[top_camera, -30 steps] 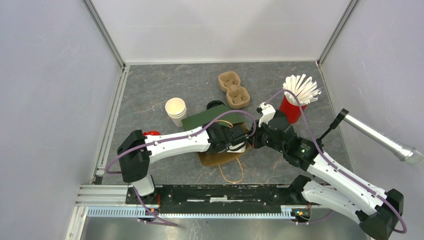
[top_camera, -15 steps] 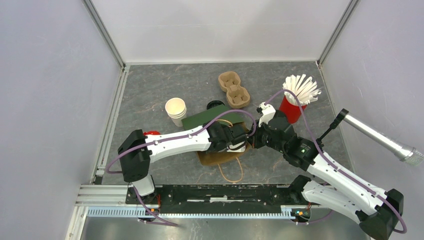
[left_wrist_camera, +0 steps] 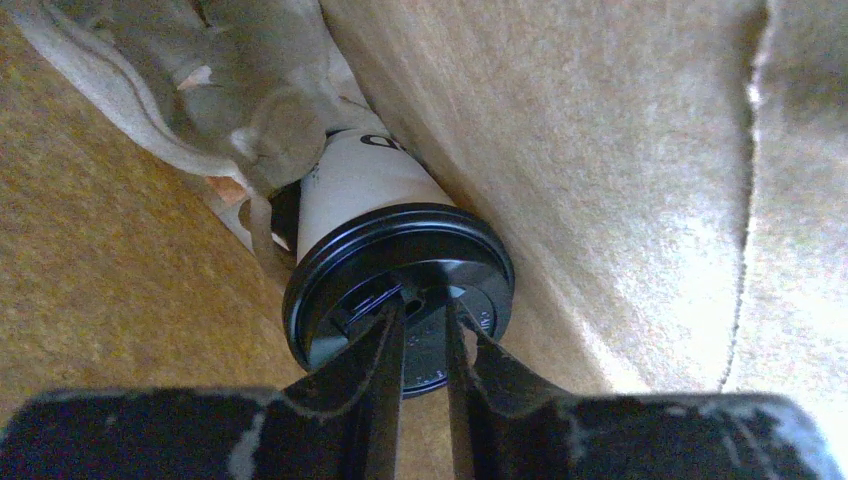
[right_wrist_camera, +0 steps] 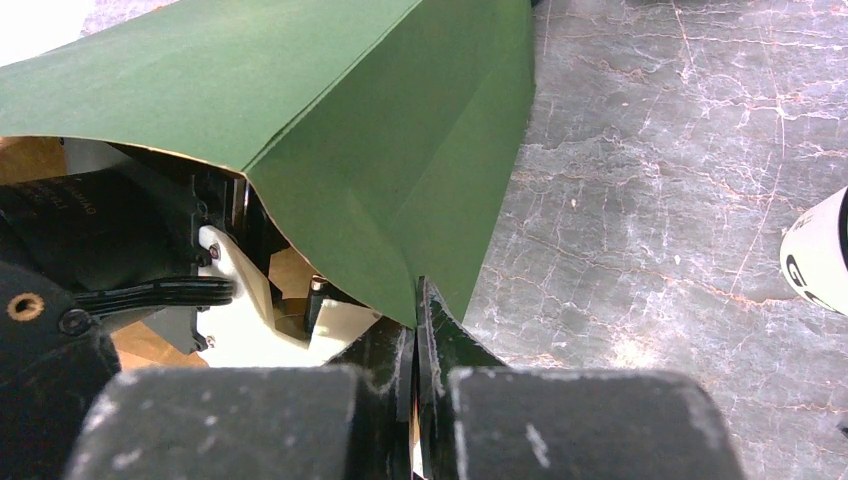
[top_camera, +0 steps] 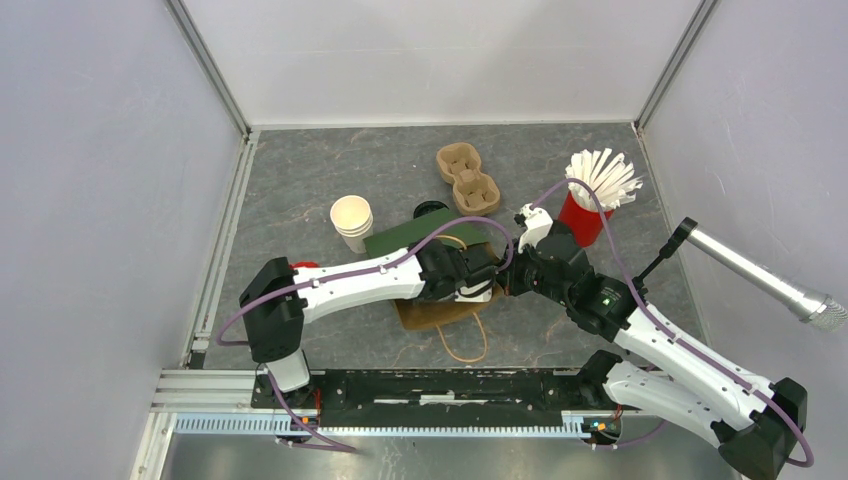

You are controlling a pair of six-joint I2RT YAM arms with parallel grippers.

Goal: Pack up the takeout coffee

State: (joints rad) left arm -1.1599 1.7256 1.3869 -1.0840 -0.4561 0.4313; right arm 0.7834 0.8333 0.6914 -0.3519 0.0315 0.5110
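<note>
The takeout coffee [left_wrist_camera: 365, 180], a white cup with dark lettering and a black lid [left_wrist_camera: 330, 275], lies on its side inside the paper bag [left_wrist_camera: 600, 150], which is brown inside. My left gripper [left_wrist_camera: 425, 305] is reached into the bag. Its jaws are open by a narrow gap, with the tips at the lid's top. From above, the bag [top_camera: 430, 238] is green and lies mid-table, with my left gripper [top_camera: 480, 275] in its mouth. My right gripper [right_wrist_camera: 415, 300] is shut on the edge of the bag [right_wrist_camera: 330, 100] and holds the mouth up.
A stack of plain white cups [top_camera: 351, 222] stands left of the bag. A brown pulp cup carrier [top_camera: 467, 179] lies behind it. A red cup of white straws [top_camera: 590, 200] stands at the right, and a microphone [top_camera: 760, 275] pokes in from the right wall.
My left jaws have parted slightly at the lid, and the left arm has edged a little to the right. The right gripper has kept hold of the bag's edge.
</note>
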